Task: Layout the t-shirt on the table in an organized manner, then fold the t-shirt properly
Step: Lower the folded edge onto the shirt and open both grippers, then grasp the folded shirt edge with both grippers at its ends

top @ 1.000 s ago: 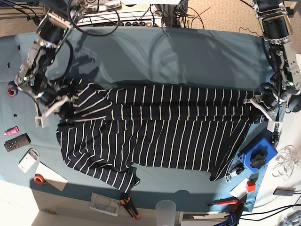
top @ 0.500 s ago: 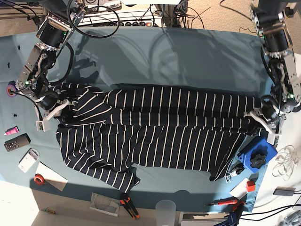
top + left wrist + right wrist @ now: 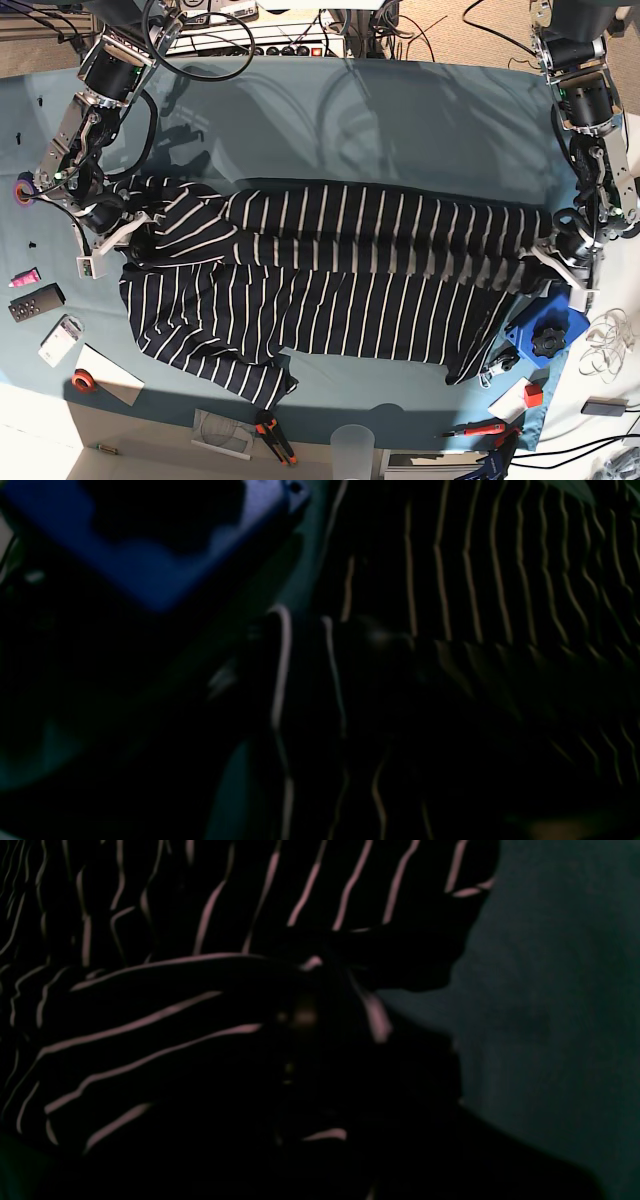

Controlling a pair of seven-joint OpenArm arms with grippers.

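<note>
The dark striped t-shirt (image 3: 330, 290) lies spread wide across the teal table (image 3: 350, 120), its upper part folded down in a long band. At the shirt's right end, my left gripper (image 3: 565, 262) sits low on the folded edge. My right gripper (image 3: 108, 245) is at the bunched sleeve on the shirt's left end. Both wrist views are very dark. The left wrist view shows the t-shirt's (image 3: 500, 580) striped edge. Folded t-shirt cloth (image 3: 150, 1015) fills the right wrist view. Neither shows how the jaws stand.
A blue box (image 3: 548, 335) with a black knob sits right beside the left gripper, also seen as the blue box (image 3: 150, 555). A tape roll (image 3: 25, 190), a remote (image 3: 36, 302), orange pliers (image 3: 275, 438) and a plastic cup (image 3: 352, 445) line the table's edges.
The folded upper band has come down wider over the shirt's right half. The left gripper has shifted slightly down and right; the right gripper has stayed almost in place.
</note>
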